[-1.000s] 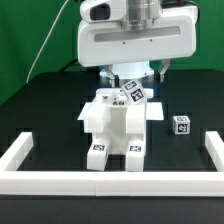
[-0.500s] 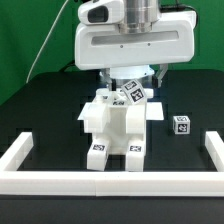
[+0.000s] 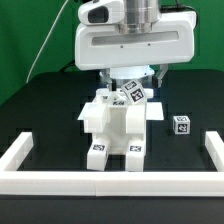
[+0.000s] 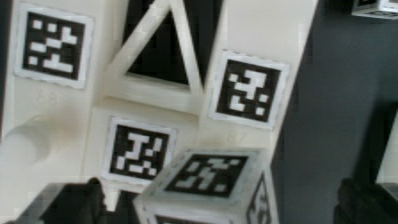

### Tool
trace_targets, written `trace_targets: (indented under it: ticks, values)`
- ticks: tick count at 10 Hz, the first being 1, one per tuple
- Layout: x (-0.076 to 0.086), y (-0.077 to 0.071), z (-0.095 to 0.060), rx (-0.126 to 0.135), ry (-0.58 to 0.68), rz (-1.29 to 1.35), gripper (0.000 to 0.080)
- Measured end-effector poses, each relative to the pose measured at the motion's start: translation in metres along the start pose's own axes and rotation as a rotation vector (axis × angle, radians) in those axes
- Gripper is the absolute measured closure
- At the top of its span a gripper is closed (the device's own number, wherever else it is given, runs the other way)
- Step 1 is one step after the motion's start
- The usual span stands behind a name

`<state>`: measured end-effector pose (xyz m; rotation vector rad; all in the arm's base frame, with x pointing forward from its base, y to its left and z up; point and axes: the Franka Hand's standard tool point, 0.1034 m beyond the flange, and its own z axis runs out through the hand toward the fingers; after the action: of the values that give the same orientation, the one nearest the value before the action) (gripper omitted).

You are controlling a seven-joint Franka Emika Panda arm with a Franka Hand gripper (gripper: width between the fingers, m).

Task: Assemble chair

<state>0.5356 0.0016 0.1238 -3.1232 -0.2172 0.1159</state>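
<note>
- In the exterior view, the partly built chair [image 3: 113, 125] stood in the middle of the black tabletop [image 3: 40, 110]. It was a white blocky body with two thick legs facing the camera.
- Each leg bore a black-and-white tag on its top face.
- A tilted tagged part [image 3: 131, 92] sat at the far top of the chair, directly under the white robot body [image 3: 132, 45].
- The pincer's fingers showed below the robot body in this view, spread apart.
- A small loose block [image 3: 181, 124] with a tag lay on the exterior view's right, well apart from the chair.
- A low white border rail [image 3: 100, 181] ran along the near edge of the tabletop. It turned back toward the far side at both the exterior view's left and right.
- In the wrist view, the cross-braced piece [image 4: 169, 95] filled most of the picture, showing a dark triangular opening between its slanted bars.
- Several square tags were visible on the white faces, and one sat on a smaller tilted face [image 4: 210, 172] nearest the camera.
- The pincer [image 4: 222, 205] hung close over that tilted face with its two dark fingertips [image 4: 75, 203] spread apart. One fingertip stood on either side, and neither pressed against the part.
- Dark tabletop showed past the edge of the white parts.
</note>
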Motion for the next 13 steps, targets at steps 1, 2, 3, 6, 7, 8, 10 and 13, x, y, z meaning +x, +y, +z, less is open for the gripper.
trace_targets:
  ticks: [1, 2, 3, 6, 7, 8, 10, 13]
  values:
    - [0.0, 0.0, 0.0, 0.0, 0.0, 0.0, 0.015]
    - [0.0, 0.0, 0.0, 0.0, 0.0, 0.0, 0.015]
    - [0.0, 0.0, 0.0, 0.0, 0.0, 0.0, 0.015]
    - [0.0, 0.0, 0.0, 0.0, 0.0, 0.0, 0.016]
    - [0.0, 0.0, 0.0, 0.0, 0.0, 0.0, 0.016]
    - [0.0, 0.0, 0.0, 0.0, 0.0, 0.0, 0.0341]
    - [0.0009, -0.0003, -0.0019, 0.001, 0.004, 0.0, 0.0505]
    - [0.001, -0.0003, -0.002, 0.001, 0.004, 0.0, 0.0509]
